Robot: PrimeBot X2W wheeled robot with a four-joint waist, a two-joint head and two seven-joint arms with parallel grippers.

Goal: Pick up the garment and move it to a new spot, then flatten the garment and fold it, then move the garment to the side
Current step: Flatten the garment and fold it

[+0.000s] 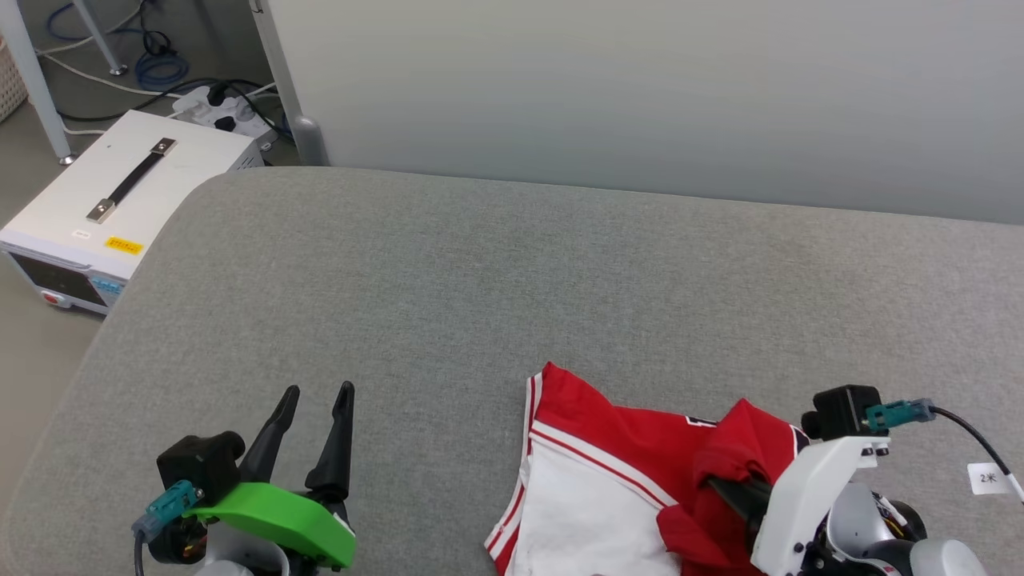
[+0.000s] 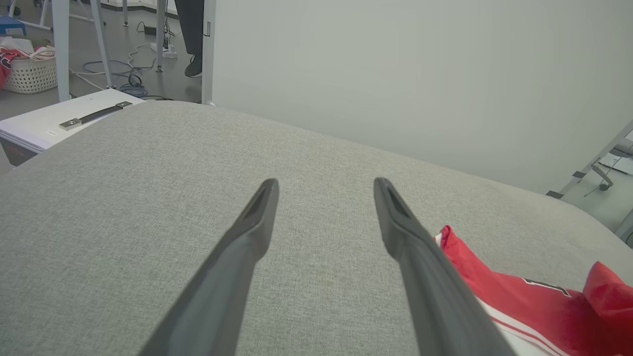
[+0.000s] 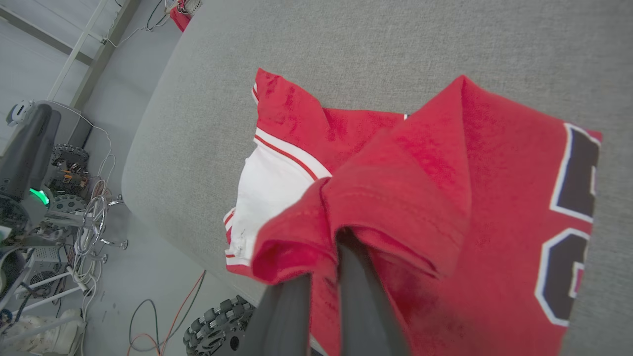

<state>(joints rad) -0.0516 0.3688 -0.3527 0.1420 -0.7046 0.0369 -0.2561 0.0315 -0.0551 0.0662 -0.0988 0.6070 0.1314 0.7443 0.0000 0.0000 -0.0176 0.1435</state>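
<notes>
The garment point(image 1: 608, 456), a red jersey with a white sleeve and striped trim, lies crumpled near the front right edge of the grey table point(image 1: 480, 280). My right gripper point(image 1: 724, 486) is shut on a fold of its red fabric, which drapes over the fingertips. In the right wrist view the garment point(image 3: 445, 173) bunches up over the right gripper point(image 3: 332, 257), with black numerals point(image 3: 573, 163) showing at the right. My left gripper point(image 1: 317, 392) stands open over bare table to the garment's left. In the left wrist view the left gripper point(image 2: 325, 182) holds nothing, and the garment point(image 2: 519, 296) lies at the lower right.
A white box with a black handle point(image 1: 120, 192) sits on the floor beyond the table's left edge, with a power strip and cables point(image 1: 216, 108) behind it. A grey panel point(image 1: 640, 80) stands along the table's far edge. A person's foot point(image 2: 194, 66) shows far off.
</notes>
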